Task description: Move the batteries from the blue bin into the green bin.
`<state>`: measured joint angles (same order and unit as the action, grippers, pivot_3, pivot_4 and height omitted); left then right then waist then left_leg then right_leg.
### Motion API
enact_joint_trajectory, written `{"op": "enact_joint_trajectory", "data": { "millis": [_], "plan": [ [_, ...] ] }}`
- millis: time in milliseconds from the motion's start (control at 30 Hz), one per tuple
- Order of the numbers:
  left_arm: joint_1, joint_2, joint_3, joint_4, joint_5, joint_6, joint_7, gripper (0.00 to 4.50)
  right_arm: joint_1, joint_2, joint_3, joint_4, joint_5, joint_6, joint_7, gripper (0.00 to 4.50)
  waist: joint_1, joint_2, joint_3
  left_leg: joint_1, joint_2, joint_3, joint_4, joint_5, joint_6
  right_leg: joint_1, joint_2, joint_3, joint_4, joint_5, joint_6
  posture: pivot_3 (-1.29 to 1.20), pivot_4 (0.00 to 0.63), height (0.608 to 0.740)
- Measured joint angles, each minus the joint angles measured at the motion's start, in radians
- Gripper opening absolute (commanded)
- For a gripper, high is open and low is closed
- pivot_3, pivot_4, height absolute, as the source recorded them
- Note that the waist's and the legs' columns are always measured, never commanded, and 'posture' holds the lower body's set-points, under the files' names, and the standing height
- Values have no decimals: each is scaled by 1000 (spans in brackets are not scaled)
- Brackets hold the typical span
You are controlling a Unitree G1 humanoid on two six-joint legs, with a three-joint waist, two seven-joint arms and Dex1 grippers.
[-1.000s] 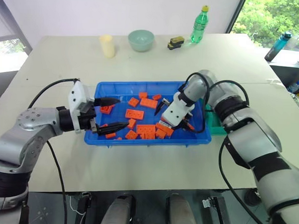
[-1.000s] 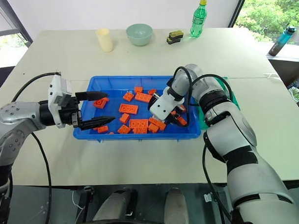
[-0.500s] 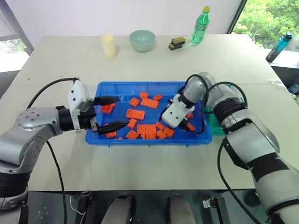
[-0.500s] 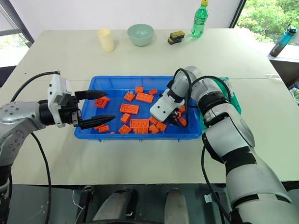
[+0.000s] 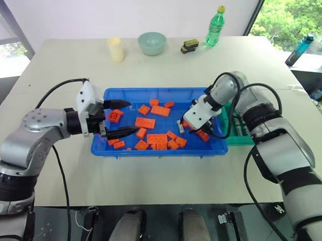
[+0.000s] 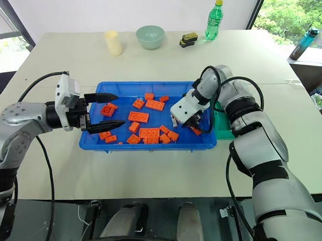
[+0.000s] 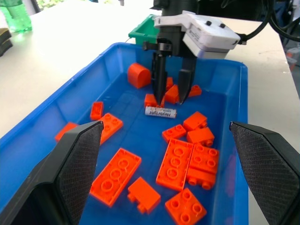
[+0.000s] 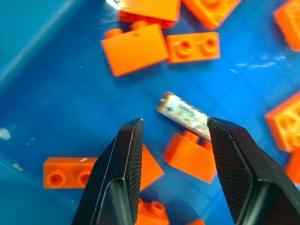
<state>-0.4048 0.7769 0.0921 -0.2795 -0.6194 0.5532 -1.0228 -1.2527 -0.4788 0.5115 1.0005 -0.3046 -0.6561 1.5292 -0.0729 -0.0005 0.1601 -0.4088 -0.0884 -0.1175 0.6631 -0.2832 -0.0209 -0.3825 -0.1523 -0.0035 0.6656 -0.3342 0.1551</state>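
A: Anything hidden? Go fast.
B: The green bin (image 5: 235,132) is mostly covered by the right arm, just a strip of rim and part of the inside past the blue bin's (image 5: 149,150) right end. Whether it holds anything, can't tell. In the right wrist view one end of the battery (image 8: 184,116) runs behind a fingertip (image 8: 233,154). Its label reads Heybright.

A: Right claw?
B: Right claw (image 7: 171,95) points down into the right part of the blue bin, jaws partly apart, nothing between them. It's above the floor, not touching the battery.

A: Where's the battery from it?
B: Lying flat on the blue floor just below and a little ahead of the tips, between the two fingers' lines, closer to one finger. Orange bricks (image 7: 187,159) crowd it: one touching its side, others just beside.

A: Only one battery?
B: One that I can make out; any under the bricks, can't tell.

A: Left claw?
B: Left claw (image 5: 121,118) is level over the bin's left end, jaws wide apart, empty, well apart from the battery. The bins sit on the tabletop (image 5: 159,176).
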Motion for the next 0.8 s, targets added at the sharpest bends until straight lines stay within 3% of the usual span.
{"op": "enact_joint_trajectory", "data": {
  "millis": [133, 367, 500, 600, 800],
  "plan": [
    [-1, 0, 0, 0, 0, 0, -1, 4500, 28, 25, -94, -177, 123, 326, 40, 2243, 0, 0, 0, 0, 0, -1, 1, 0, 0, -1, 0, 0, 1, 0, 0, 0, 150, 730],
    [40, 5, 1, -10, -1, 2, -8, 4500, 223, -48, -311, -934, 260, 1478, -166, 2243, 32, 0, 0, -8, -2, -4, 2, 0, 0, -5, -1, 0, 1, 0, 0, 0, 150, 730],
    [36, 3, 0, 1, -1, -1, -21, 4500, 314, -64, -375, -1201, 319, 2073, -305, 2243, 36, 0, 0, -10, -3, -4, 3, 0, 0, -7, -2, 0, 2, 0, 0, 0, 150, 730],
    [12, -5, -12, 17, 1, -7, -33, 4500, 363, -64, -420, -1283, 378, 2236, -387, 2243, 33, 0, 0, -11, -3, -4, 3, 0, 0, -8, -2, 1, 3, 0, 0, 0, 150, 730],
    [-36, -29, -42, 56, 20, -24, -51, 4500, 534, -11, -471, -1316, 527, 2264, -596, 2243, 26, 0, 0, -11, -2, -1, 3, 0, 0, -9, -3, 1, 3, 0, 0, 0, 150, 730]
  ]
}}
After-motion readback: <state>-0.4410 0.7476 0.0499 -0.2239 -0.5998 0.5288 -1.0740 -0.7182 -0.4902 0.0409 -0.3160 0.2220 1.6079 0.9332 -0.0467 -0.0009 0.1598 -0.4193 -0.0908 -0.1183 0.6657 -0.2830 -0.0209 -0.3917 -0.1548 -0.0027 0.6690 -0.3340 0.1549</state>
